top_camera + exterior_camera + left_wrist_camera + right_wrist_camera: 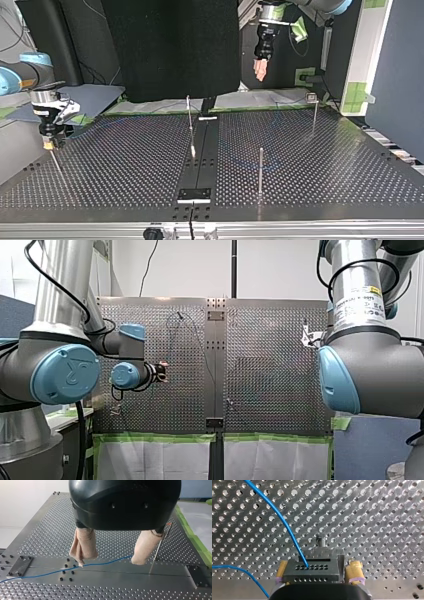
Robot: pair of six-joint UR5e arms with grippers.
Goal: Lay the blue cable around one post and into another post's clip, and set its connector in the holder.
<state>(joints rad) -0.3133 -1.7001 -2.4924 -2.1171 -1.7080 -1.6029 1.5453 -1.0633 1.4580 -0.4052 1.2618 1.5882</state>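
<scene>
The connector [312,572] is pinched by the right hand [318,565]; the blue cable [50,573] is seen running crosswise beneath the spread left hand [109,562].

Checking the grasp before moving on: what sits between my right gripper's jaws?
The right wrist view shows the black connector between the jaws of the right gripper, with the blue cable running into it.

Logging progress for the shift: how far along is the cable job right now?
Done: the cable is laid around one post and runs to the other post's clip. In hand: my right hand grips the connector, cable attached. My left hand hangs open above the cable. Left: seating the connector, then letting go.
</scene>
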